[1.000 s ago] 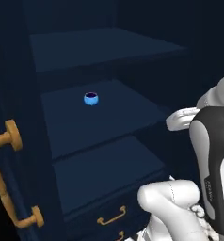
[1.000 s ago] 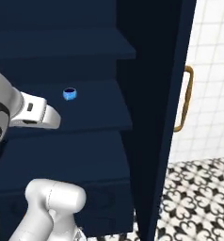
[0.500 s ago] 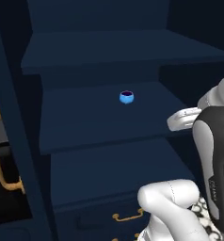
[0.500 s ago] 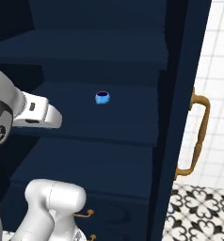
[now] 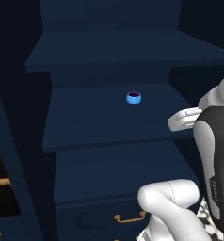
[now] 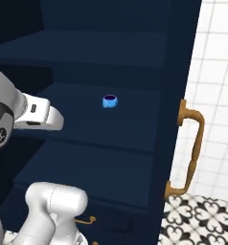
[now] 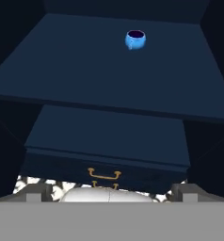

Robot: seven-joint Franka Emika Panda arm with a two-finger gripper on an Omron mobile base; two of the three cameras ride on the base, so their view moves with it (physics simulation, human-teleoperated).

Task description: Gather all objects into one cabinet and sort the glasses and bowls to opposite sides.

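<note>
A tall navy cupboard point(image 5: 114, 122) with open shelves (brass-handled door point(image 6: 195, 143) ajar) stands beside white-tiled wall point(image 6: 219, 86) and patterned floor point(image 6: 197, 222).

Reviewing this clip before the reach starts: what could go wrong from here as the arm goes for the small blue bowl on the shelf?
1. The blue bowl sits far back on its shelf, under another shelf; the arm may strike an edge reaching in.
2. The bowl is about as wide as the open gripper, so the fingers may nudge it away.
3. The open door stands close on the right and could be clipped.
</note>
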